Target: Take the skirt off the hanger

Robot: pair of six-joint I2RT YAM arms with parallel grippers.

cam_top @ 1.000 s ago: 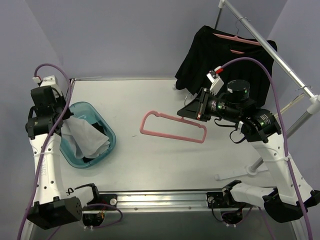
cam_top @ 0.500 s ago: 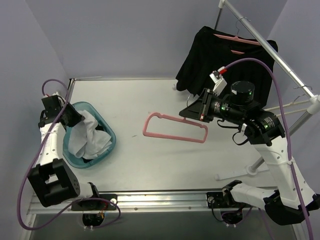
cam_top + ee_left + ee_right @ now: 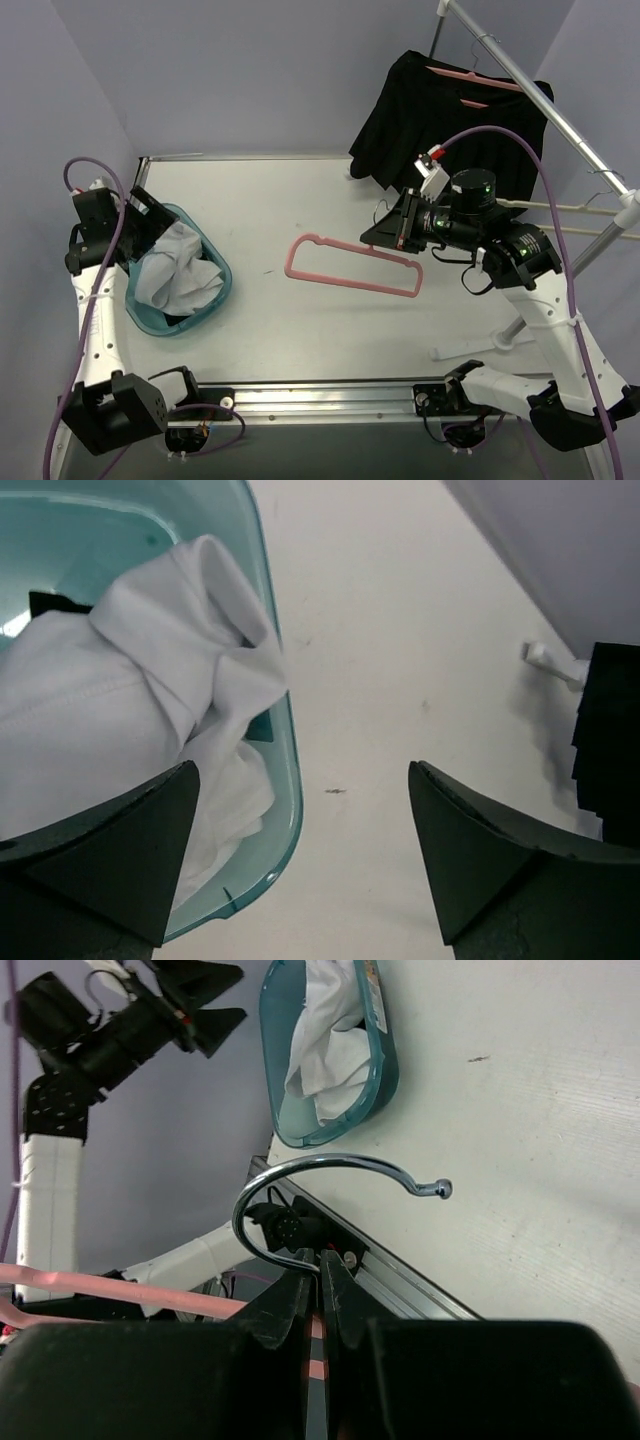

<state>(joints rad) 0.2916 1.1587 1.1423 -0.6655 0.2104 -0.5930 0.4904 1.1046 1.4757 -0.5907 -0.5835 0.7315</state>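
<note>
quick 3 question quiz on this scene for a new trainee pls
1. True or false: the pink hanger held by the right gripper has no garment on it.
2. Where is the white cloth? A) in the teal bin B) hung on the rack C) flat on the table
3. Fill in: the left gripper has its jaws ____.

Key: 1 true; 2 A; 3 open
</note>
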